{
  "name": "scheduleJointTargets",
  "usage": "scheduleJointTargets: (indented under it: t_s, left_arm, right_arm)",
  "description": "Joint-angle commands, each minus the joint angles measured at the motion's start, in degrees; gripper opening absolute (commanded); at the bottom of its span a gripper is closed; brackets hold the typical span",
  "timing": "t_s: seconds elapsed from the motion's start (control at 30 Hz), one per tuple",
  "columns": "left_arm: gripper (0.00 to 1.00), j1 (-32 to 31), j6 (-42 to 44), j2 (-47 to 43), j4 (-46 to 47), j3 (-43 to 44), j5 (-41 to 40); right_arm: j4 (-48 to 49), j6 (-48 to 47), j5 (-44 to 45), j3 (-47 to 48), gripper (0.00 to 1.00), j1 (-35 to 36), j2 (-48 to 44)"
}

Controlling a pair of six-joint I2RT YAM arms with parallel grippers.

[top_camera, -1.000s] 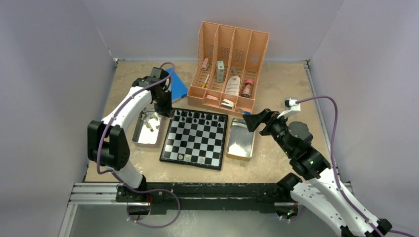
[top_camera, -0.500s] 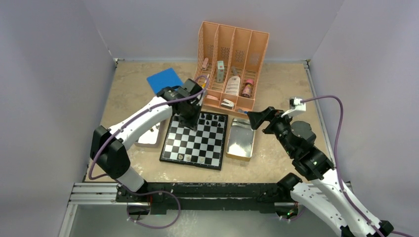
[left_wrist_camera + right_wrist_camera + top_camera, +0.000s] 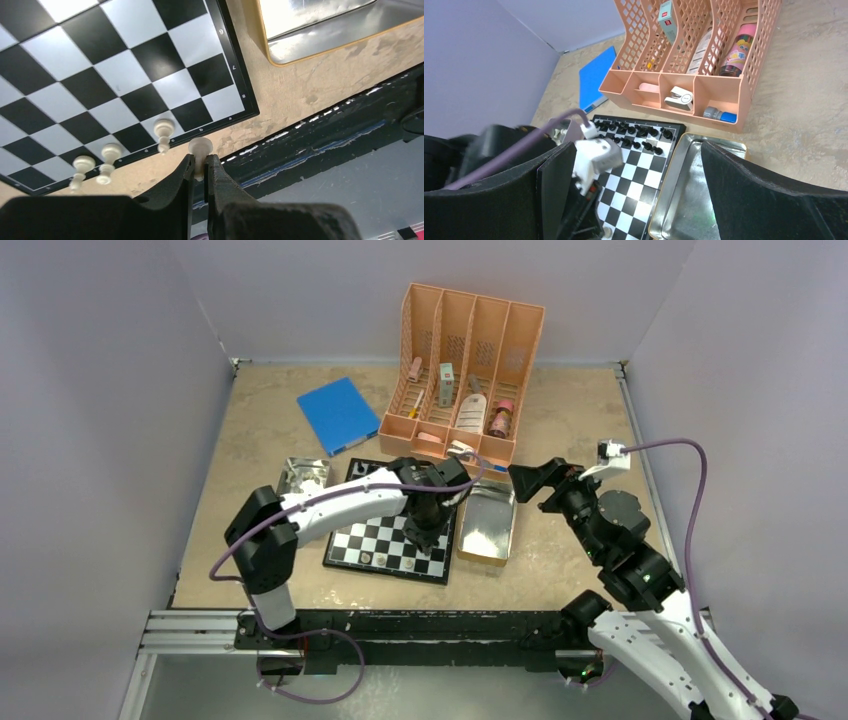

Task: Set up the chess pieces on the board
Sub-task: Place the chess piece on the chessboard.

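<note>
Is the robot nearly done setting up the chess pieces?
Not yet. The black pieces line the board's far side, and three white pieces stand on the near row. The left end effector holds another white piece by that row. Most near squares are bare; the right end effector is open.

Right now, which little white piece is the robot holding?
The white piece pinched in the left gripper; the other three stand free on the board.

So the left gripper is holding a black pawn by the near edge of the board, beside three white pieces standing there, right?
Not quite. The pawn pinched in the left gripper is white, not black; the left wrist view shows it. The rest holds: it is by the near edge of the board, beside three white pieces.
</note>
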Motion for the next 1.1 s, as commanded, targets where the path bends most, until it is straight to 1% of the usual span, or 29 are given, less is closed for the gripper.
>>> scheduleJointTargets:
  t_s: [0.0, 0.17, 0.37, 0.83, 1.07]
  left_arm:
    - [0.06, -2.0, -3.1, 2.9, 0.2, 1.1, -1.1]
    - [0.06, -3.5, -3.0, 6.2, 0.5, 1.5, -0.5]
    - [0.07, -3.7, -2.9, 9.0, 0.6, 1.1, -0.8]
    - [0.08, -3.7, -3.3, 11.1, -0.4, 0.4, -2.0]
    - [0.13, -3.7, -3.4, 11.7, -0.9, 0.5, -2.8]
  right_arm:
    - [-0.1, 0.4, 1.7, 3.2, 0.97, 0.1, -0.7]
    - [-0.3, 0.6, 1.7, 2.9, 0.97, 0.1, -1.4]
    - [-0.3, 0.5, 1.8, 3.0, 0.97, 0.1, -1.4]
    - [-0.4, 0.5, 1.7, 2.7, 0.97, 0.1, -1.6]
    - [-0.1, 0.3, 1.6, 2.4, 0.97, 0.1, -1.3]
